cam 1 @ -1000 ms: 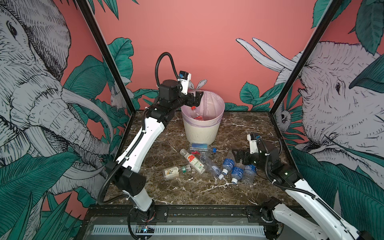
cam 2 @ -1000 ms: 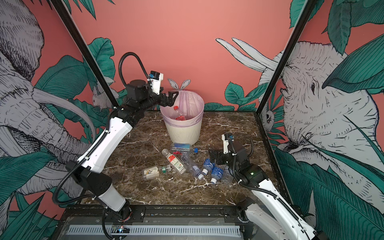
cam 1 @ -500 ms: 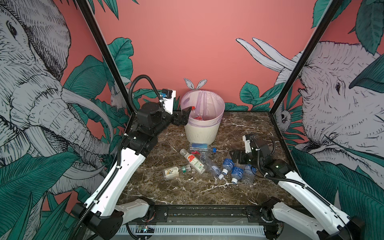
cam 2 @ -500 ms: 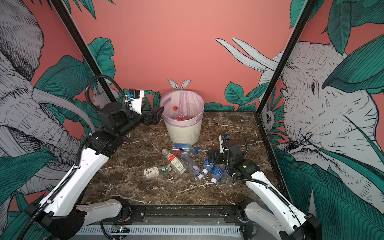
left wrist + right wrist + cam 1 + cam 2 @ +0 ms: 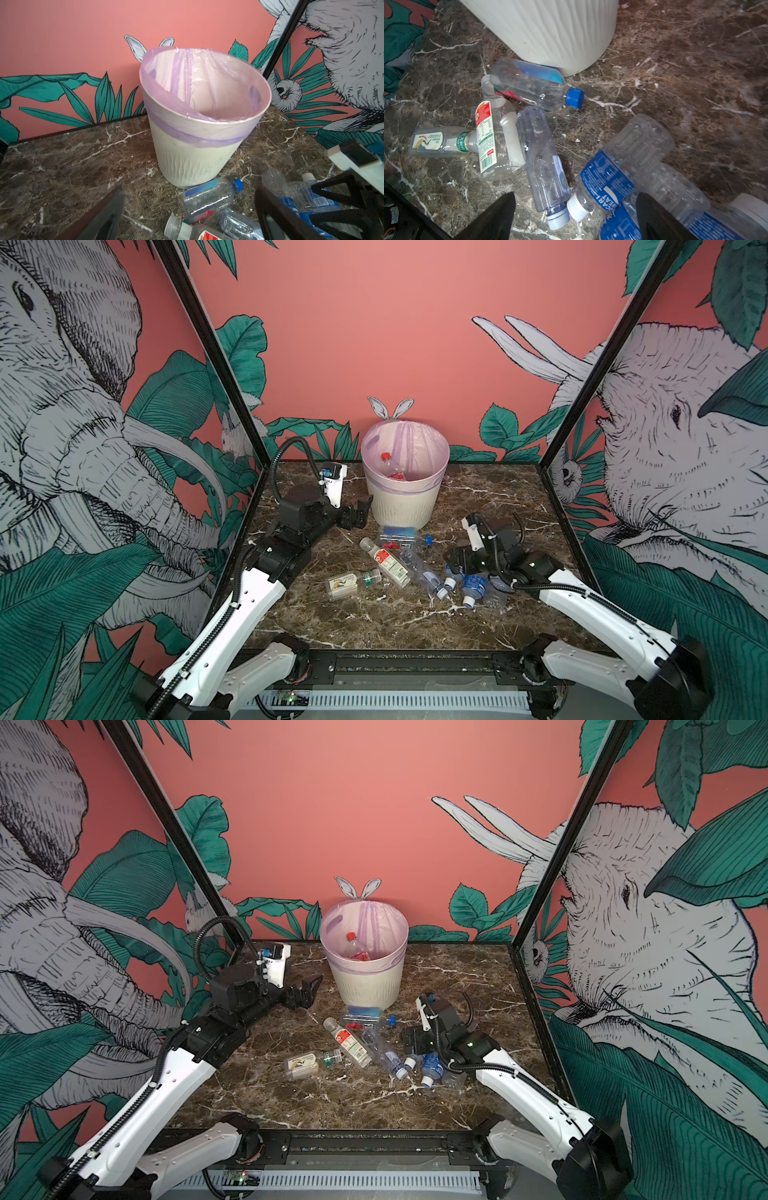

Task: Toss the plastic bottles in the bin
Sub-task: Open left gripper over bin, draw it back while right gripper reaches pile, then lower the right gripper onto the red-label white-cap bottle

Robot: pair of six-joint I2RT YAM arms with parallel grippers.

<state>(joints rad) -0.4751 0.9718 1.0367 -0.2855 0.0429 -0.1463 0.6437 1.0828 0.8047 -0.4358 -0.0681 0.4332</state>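
A: Several clear plastic bottles lie on the brown marble tabletop, just in front of the round cream ribbed bin with its lilac liner.
B: And the claws?
A: Left gripper gapes beside the bin, empty. Right gripper is spread over a blue-labelled bottle, not clamped.
B: Anything binned?
A: One red-capped bottle.
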